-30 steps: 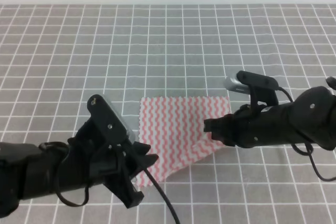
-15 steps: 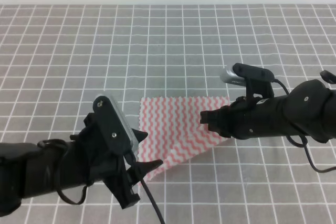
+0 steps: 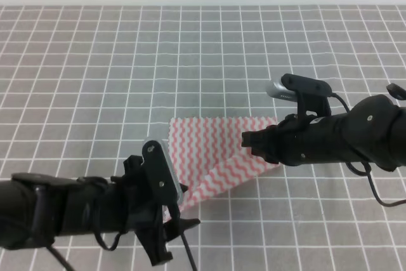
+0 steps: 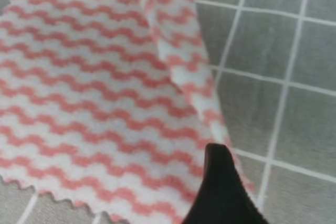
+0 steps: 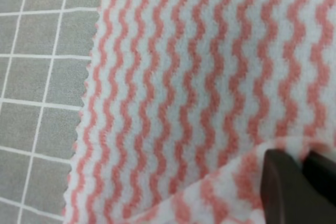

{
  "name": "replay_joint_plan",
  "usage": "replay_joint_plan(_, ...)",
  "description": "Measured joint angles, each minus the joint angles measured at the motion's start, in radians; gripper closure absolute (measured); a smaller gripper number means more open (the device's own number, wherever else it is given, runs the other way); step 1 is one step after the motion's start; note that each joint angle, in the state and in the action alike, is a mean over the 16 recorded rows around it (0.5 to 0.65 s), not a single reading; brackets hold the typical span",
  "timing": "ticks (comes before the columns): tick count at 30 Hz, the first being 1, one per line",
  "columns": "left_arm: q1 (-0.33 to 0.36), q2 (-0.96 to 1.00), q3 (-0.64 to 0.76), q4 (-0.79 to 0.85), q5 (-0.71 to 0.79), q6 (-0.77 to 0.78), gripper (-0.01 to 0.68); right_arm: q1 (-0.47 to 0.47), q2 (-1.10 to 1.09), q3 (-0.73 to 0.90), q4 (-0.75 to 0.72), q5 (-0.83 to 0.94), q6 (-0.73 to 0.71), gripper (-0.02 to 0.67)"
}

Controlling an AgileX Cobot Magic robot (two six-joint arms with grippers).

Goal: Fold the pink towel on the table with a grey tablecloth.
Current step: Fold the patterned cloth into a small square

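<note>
- The pink towel (image 3: 216, 157), striped in wavy pink-red and white, lay near the middle of the grey gridded surface (image 3: 203, 55), toward its near edge, with its far edge flat and its near-right part raised off the cloth.
- The right gripper (image 3: 254, 146) sat over the towel's right side; in the right wrist view its jaws (image 5: 302, 182) were closed on a lifted fold of the towel, with no gap showing between them.
- The left gripper (image 3: 171, 217) sat at the towel's near-left corner. Its wrist view showed one dark fingertip (image 4: 223, 192) against a raised, curling edge; whether those jaws were open or pinching the cloth could not be told.
- Risk, as a judgement: if only the right side was truly held, carrying the fold across could drag the thin cloth askew, or the corner could slip free and leave a crooked crease.
- The left arm hid the towel's near-left corner in the high view, and the second left finger was out of frame.
</note>
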Motion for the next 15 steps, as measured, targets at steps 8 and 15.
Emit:
replay_joint_plan(8,0.0,0.061,-0.03,0.002,-0.054,0.011,0.249,0.0,0.0,0.0,0.0,0.0,0.0,0.663)
replay_joint_plan(15,0.0,0.101,-0.041,0.004,-0.086,0.017,0.251,0.0,0.001,0.0,-0.001,0.0,-0.001,0.664)
